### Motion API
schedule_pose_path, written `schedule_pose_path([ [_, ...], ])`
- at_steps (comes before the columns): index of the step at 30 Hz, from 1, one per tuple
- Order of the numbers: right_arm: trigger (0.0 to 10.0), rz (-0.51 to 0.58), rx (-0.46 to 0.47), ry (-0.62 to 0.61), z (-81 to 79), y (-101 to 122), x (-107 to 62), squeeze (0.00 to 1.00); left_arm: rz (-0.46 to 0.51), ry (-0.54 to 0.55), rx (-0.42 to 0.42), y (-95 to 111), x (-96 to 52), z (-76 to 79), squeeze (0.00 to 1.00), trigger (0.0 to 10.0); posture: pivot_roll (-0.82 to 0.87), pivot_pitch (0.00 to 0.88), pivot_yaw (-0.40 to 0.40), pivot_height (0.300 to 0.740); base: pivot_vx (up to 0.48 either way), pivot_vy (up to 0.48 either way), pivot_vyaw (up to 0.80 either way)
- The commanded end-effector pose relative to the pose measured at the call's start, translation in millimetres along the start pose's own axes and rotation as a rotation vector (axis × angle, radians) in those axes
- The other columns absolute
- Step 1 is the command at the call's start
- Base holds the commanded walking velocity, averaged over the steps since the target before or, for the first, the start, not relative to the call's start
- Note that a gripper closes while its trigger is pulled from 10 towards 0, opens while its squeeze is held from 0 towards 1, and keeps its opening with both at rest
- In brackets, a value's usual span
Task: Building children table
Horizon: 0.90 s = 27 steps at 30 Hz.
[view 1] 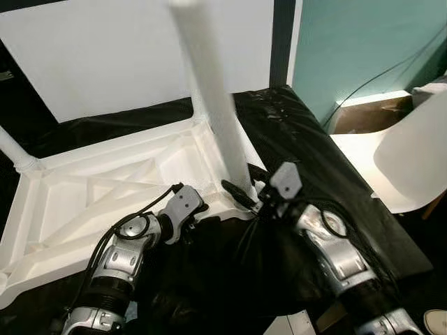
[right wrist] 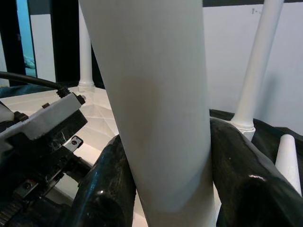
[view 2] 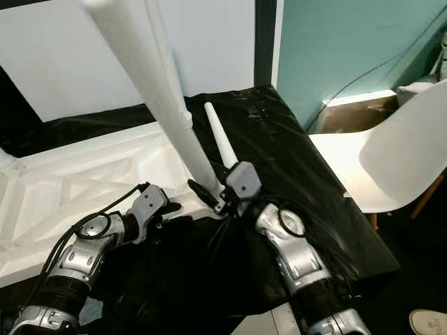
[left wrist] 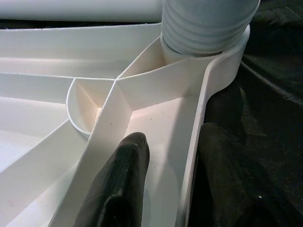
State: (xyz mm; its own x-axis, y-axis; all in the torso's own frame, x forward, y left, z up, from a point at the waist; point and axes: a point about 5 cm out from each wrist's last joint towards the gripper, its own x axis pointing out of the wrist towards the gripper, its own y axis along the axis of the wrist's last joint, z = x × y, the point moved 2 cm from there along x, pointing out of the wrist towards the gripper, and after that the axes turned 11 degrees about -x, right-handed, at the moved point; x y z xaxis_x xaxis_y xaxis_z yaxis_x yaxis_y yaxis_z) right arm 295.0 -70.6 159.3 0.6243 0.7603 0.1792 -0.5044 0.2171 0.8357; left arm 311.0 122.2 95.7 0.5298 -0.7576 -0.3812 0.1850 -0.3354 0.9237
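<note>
The white tabletop (view 1: 91, 202) lies upside down on a black sheet (view 2: 300, 174), ribs facing up. The right tool (right wrist: 165, 189) is closed around the near leg (view 2: 167, 118) low down, a finger (right wrist: 106, 189) on each side of the tube. The left tool (left wrist: 165, 184) straddles the tabletop's rim beside that leg's corner socket (left wrist: 208, 47), one finger (left wrist: 120, 184) inside the rim and the other outside; whether it truly pinches the rim I cannot tell, though it looks narrow and set to steady the slab.

The main risk is the thread. The leg's ribbed base sits in the socket, and from the head views the leg looks tilted (lens angle may exaggerate this); turned at a slant, it would likely cross-thread or jam. The right fingers hold smooth, tapered plastic, so a twist could simply slip round the tube. If the left tool's hold on the thin rim gives, the whole tabletop could turn or slide on the slick sheet. A loose leg (view 2: 221, 143) lies just behind the work and could be knocked off.

Count: one tabletop; four legs, three standing in corners (all of them in the right wrist view (right wrist: 258, 66), (right wrist: 85, 52)) and one lying loose; one white chair (view 2: 401, 153) to the right.
</note>
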Motion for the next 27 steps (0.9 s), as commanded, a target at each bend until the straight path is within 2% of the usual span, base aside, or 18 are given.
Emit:
schedule_pose_path([
  [1,10.0,-0.127,0.075,0.022,-9.3,-26,-12.6,0.00,0.000,0.254,-0.039,-10,-5.3,-20.1,0.00,10.0,-0.08,0.000,0.072,0.740,0.000,0.000,0.00],
  [2,10.0,-0.130,0.085,0.013,-8.8,-26,-15.3,0.00,0.000,0.250,-0.039,-9,-4.1,-19.5,0.00,10.0,-0.08,0.000,0.072,0.740,0.000,0.000,0.00],
  [5,10.0,-0.170,0.192,-0.036,-5.4,-28,-18.2,0.00,0.001,0.239,-0.038,-8,-1.5,-18.4,0.00,10.0,-0.09,0.000,0.077,0.740,0.000,0.000,0.00],
  [6,10.0,-0.170,0.192,-0.036,-5.4,-28,-18.2,0.00,0.001,0.239,-0.038,-8,-1.5,-18.4,0.00,10.0,-0.09,0.000,0.077,0.740,0.000,0.000,0.00],
  [10,10.0,-0.195,0.236,-0.083,2.4,-27,-13.7,0.00,0.001,0.236,-0.035,-8,-0.9,-18.5,0.00,10.0,-0.09,0.000,0.076,0.740,0.000,0.000,0.00],
  [11,10.0,-0.207,0.275,-0.113,11.3,-20,-5.7,0.00,0.000,0.233,-0.034,-7,-0.3,-18.7,0.00,10.0,-0.10,0.000,0.079,0.740,0.000,0.000,0.00],
  [20,10.0,-0.211,0.270,-0.085,24.1,2,9.6,0.00,0.002,0.224,-0.032,-7,2.6,-17.1,0.00,10.0,-0.10,0.000,0.076,0.740,0.000,0.000,0.00],
  [23,10.0,-0.250,0.259,-0.056,28.0,5,10.9,0.00,0.003,0.222,-0.035,-8,3.8,-15.7,0.00,10.0,-0.10,0.000,0.072,0.740,0.000,0.000,0.00],
  [25,10.0,-0.310,0.297,0.003,27.6,3,9.1,0.00,0.004,0.222,-0.040,-9,4.8,-14.2,0.00,10.0,-0.10,0.000,0.063,0.740,0.000,0.000,0.00],
  [27,10.0,-0.310,0.297,0.003,27.6,3,9.1,0.00,0.004,0.222,-0.040,-9,4.8,-14.2,0.00,10.0,-0.10,0.000,0.063,0.740,0.000,0.000,0.00],
])
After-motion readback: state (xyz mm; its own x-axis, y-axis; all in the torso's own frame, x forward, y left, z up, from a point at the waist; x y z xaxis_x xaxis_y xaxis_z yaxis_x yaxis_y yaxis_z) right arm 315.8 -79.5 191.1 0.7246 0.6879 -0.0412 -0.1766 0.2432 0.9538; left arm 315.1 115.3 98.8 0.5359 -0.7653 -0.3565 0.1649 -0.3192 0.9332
